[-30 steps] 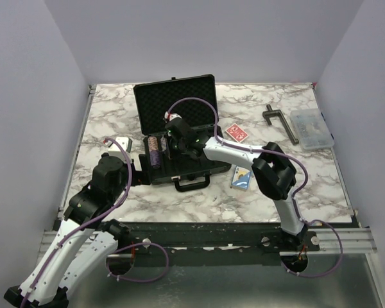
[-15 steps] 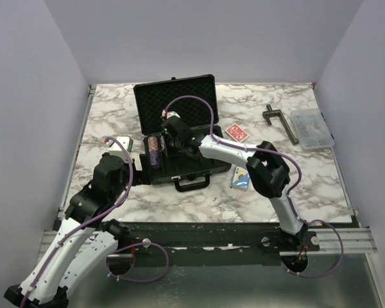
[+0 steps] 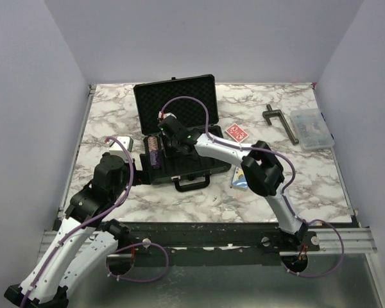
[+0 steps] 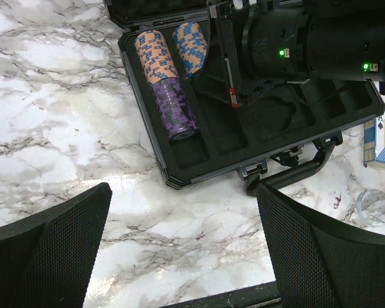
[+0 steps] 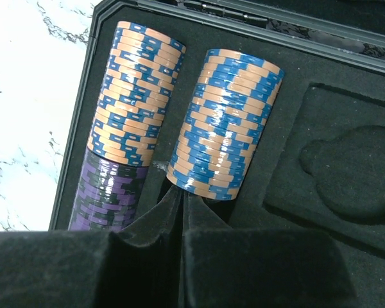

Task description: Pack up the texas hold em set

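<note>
Since the earlier frame, the right pincer has shifted left across the tray of the open black case, which lies mid-tabletop. Its jaws are closed on nothing, with the tips at the near end of the orange-and-blue chip row in the second slot. Purple chips fill the first slot's near half. The left pincer hovers spread wide near the case's front corner. The red deck and blue deck lie to the right of the case.
</note>
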`<action>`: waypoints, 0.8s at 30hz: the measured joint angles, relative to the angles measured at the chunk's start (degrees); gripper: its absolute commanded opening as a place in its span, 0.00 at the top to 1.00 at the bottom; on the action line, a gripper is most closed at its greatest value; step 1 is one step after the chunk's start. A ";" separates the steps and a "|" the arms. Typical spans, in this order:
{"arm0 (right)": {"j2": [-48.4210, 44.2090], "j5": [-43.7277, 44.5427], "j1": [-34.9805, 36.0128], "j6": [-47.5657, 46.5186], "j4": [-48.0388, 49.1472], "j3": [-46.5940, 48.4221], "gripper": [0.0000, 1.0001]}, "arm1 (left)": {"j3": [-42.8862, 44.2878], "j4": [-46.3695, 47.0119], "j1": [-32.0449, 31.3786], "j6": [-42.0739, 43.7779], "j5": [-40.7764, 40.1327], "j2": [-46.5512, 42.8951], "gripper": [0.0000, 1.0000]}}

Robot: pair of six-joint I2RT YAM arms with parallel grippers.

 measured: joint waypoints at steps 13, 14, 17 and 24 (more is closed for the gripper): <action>-18.40 0.00 -1.73 -0.72 0.17 -10.78 0.46 | 0.00 0.02 0.00 0.22 0.02 -0.07 0.05; -21.09 0.46 -1.77 -0.85 0.17 -11.98 0.43 | 0.00 0.02 0.00 0.24 0.02 -0.11 0.05; -27.61 2.45 -1.79 -1.01 -0.28 -14.80 0.36 | 0.00 0.02 0.00 0.26 0.04 -0.28 0.04; -37.94 9.07 -1.79 -0.76 -3.28 -24.46 0.12 | 0.00 0.02 0.00 0.55 0.35 -0.50 0.01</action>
